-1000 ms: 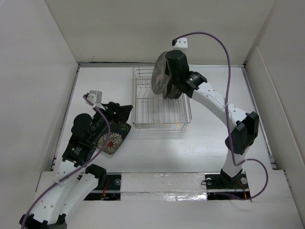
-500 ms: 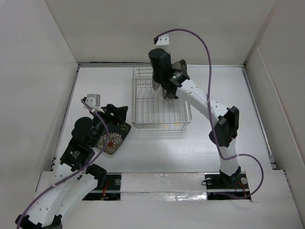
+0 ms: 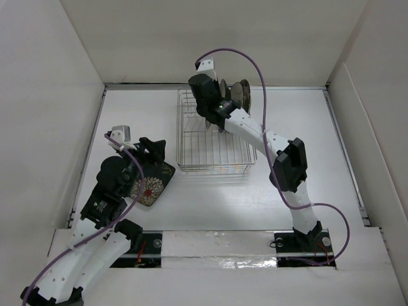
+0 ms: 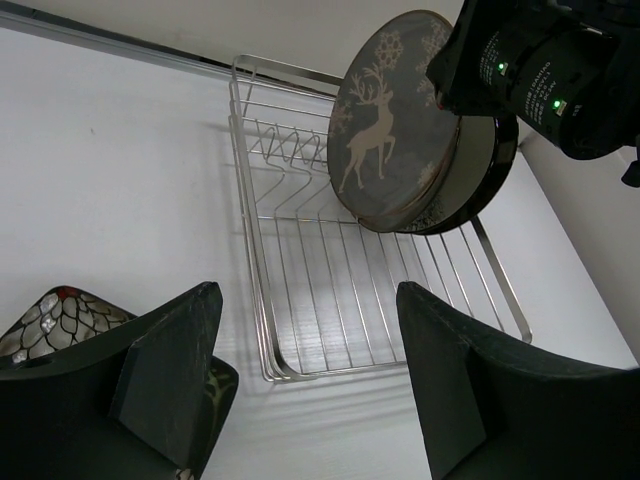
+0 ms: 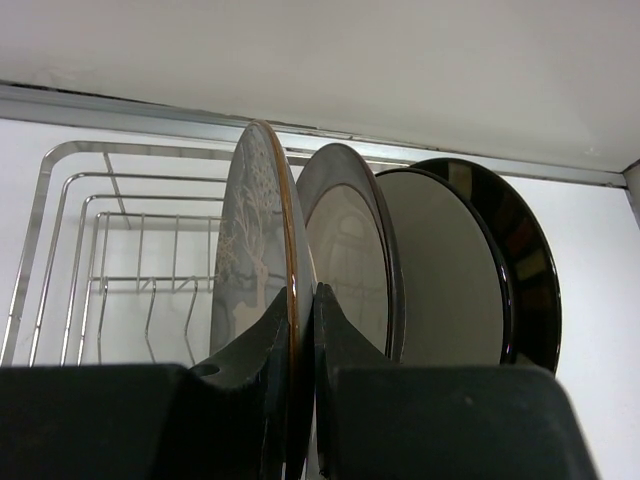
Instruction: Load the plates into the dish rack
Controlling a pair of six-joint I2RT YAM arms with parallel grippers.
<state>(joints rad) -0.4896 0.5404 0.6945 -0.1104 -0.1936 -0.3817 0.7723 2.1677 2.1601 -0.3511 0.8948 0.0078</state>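
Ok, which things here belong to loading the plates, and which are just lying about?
Part of the job:
dish rack
grey deer plate clamped in the right fingers
three round plates standing in the rack
black flowered square plate by the left fingers

Just there:
purple cables
silver tape strip at the near edge

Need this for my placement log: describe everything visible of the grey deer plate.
The grey deer plate is round, glazed-looking, with a pale deer, tree and snowflakes and a thin brown rim. It stands on edge at the dish rack's far end, just beside three other upright plates. The right gripper pinches its rim.
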